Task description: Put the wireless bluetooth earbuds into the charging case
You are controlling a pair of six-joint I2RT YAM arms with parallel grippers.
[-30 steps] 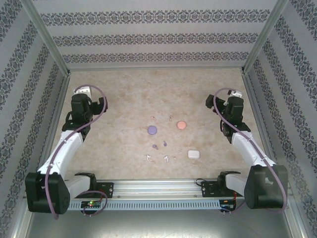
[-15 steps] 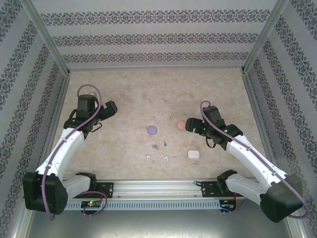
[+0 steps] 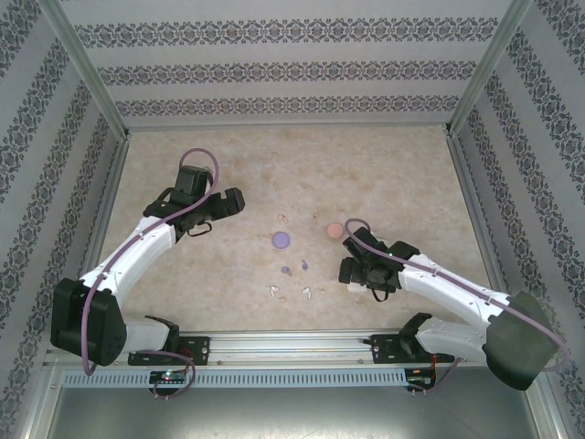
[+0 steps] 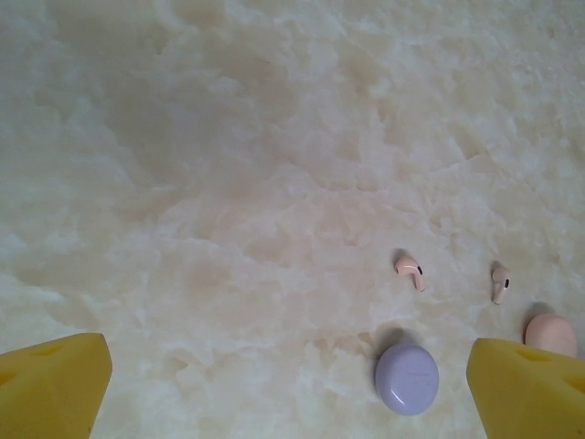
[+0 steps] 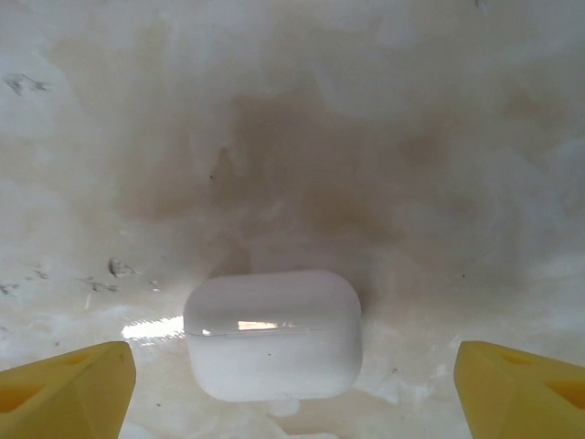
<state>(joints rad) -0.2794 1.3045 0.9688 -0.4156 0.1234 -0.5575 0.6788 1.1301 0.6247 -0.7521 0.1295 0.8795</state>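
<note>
Lying between right jaws: white case [image 5: 272,334]

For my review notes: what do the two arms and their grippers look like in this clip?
The left arm and right arm both have white tubular links with black joints and black bases. A purple cable loops along each one. The left gripper and right gripper have black bodies, and their fingertips are yellow and wedge-shaped.

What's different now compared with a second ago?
The right tool swung in from the right side and now hovers over the white case, open, gripping nothing. The left tool reached toward the middle, also open. The earbuds, purple case and pink case have not moved.
</note>
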